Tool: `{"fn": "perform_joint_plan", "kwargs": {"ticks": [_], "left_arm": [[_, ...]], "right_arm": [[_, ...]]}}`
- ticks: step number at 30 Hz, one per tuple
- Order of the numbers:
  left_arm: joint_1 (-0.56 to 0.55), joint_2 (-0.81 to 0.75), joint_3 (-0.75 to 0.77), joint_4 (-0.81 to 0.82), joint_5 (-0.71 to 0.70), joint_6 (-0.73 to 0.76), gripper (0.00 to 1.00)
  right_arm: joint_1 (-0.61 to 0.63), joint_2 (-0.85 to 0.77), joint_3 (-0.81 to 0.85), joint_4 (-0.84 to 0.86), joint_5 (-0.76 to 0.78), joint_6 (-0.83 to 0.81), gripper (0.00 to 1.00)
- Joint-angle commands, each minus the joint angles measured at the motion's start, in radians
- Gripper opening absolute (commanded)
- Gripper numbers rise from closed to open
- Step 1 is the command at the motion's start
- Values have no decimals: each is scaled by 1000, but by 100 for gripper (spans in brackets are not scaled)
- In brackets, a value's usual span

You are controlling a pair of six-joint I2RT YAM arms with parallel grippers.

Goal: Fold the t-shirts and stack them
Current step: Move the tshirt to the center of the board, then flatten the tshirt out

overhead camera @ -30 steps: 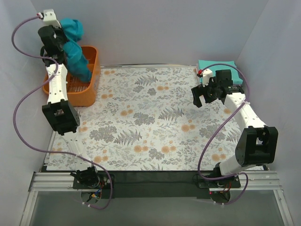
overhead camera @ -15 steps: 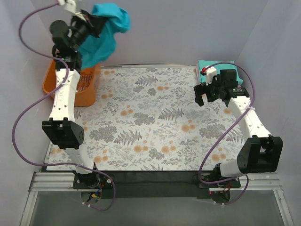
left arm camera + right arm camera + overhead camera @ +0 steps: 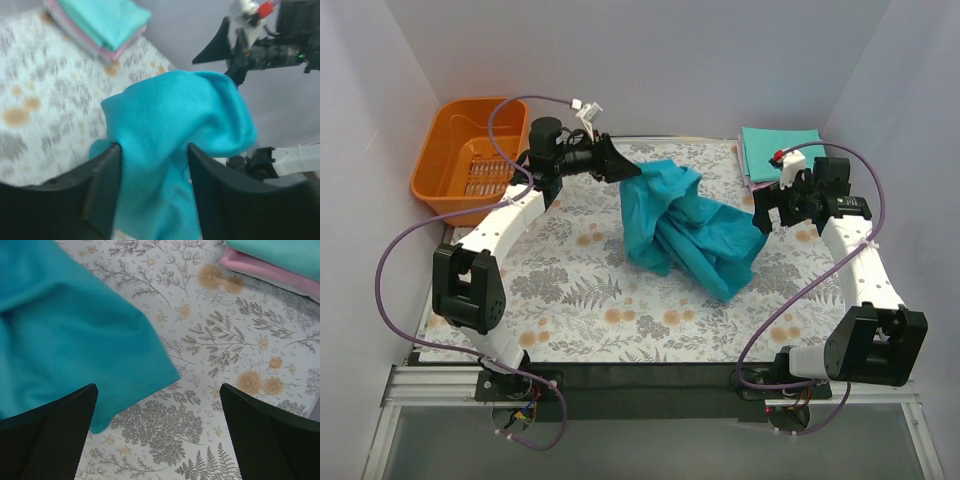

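Note:
A deep teal-blue t-shirt [image 3: 685,230] hangs unfolded and crumpled over the middle of the floral table. Its lower part trails toward the right. My left gripper [image 3: 615,162] is at its upper left corner. In the left wrist view the jaws stand apart, and the teal cloth [image 3: 170,115] lies loosely between them [image 3: 152,150]. My right gripper [image 3: 765,210] hovers wide open just right of the shirt, nothing between its fingers [image 3: 157,387]; the shirt's edge [image 3: 60,330] lies to its left. A folded mint-teal t-shirt [image 3: 775,150] rests on a folded pink one [image 3: 250,265] at the back right.
An orange plastic basket [image 3: 430,187] stands at the back left, with no cloth showing in it. The floral table cover [image 3: 580,300] reaches white walls on three sides. The arm bases sit on a black rail at the near edge.
My left arm swung the teal-blue shirt from above the basket down to the table's middle, and its jaws have parted. The right gripper shifted slightly right and stayed open.

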Motion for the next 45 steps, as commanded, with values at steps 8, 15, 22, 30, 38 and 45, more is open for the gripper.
{"fn": "perform_joint_plan", "kwargs": {"ticks": [8,15,22,30,38,45], "left_arm": [[303,20,-139,-309,52,208,91],[34,68,33,-595,-133,597,82],[-256,74,-38,-557,-325,813,84],[-450,183,-84,-393,-542,835,77],[-459,281,-13,-354,-691,778,26],[-261,152,22,-472,-511,632,0]], "right_arm": [[6,2,-58,-79,-94,-96,97],[8,102,-33,-90,-37,-107,69],[11,96,-133,-136,-161,-107,48],[9,96,-190,-132,-161,-113,48],[21,120,-150,-118,-138,-133,53],[155,153,-134,-55,-66,-135,51]]}}
